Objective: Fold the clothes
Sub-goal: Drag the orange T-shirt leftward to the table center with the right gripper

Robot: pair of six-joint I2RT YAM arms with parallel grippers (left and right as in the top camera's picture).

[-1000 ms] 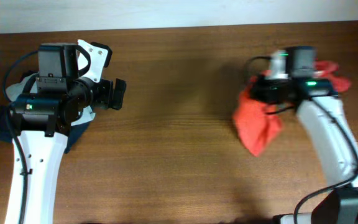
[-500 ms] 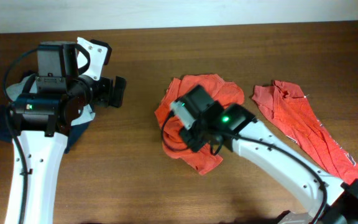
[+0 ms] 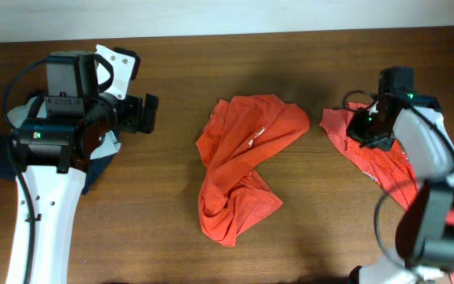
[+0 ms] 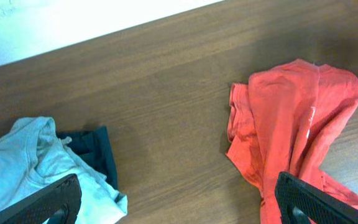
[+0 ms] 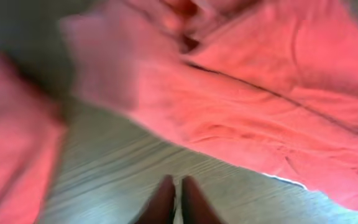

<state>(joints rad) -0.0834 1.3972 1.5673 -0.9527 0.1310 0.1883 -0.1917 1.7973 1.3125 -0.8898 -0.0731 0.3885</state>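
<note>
Referencing the crumpled red shirt [image 3: 239, 170], we note the left gripper [image 3: 146, 115] left of it, jaws wide, empty; right gripper [image 5: 177, 196] right of it above another red garment [image 3: 377, 166], jaws together, empty.

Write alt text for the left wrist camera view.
A crumpled red-orange garment lies at right on a brown wooden table; at lower left a pale grey-blue garment rests on dark navy cloth. The left pincer is open, its black fingertips at the bottom corners.
</note>
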